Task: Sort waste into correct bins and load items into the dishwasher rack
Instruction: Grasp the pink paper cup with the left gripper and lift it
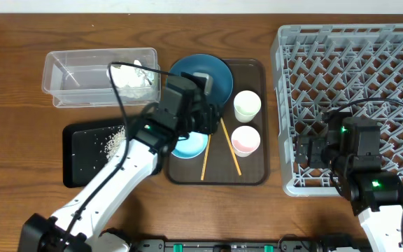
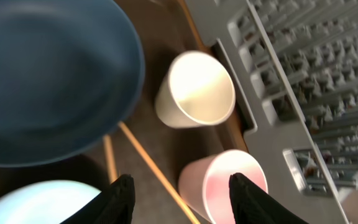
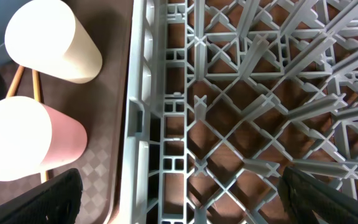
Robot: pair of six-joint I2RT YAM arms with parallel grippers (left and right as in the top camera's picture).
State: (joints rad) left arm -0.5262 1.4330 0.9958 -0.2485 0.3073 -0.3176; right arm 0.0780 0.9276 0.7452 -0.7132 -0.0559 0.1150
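left gripper (image 2: 184, 200): jaws parted, nothing held, over chopsticks (image 1: 231, 148) between bowl (image 1: 191, 145) and pink cup (image 1: 245, 140). right gripper (image 3: 188, 199): jaws spread wide, empty, above rack (image 1: 355, 56) left rim. Tight gap between brown tray (image 1: 254, 171) and rack wall. white cup (image 1: 247, 105) mouth up by plate (image 1: 224, 78). Chopsticks flat, narrow V, long axes near-to-far, converging toward plate. napkin (image 1: 135, 75) in clear tub (image 1: 68, 77), rice (image 1: 112, 140) on black tray (image 1: 82, 164). Wooden worktop (image 1: 12, 105).
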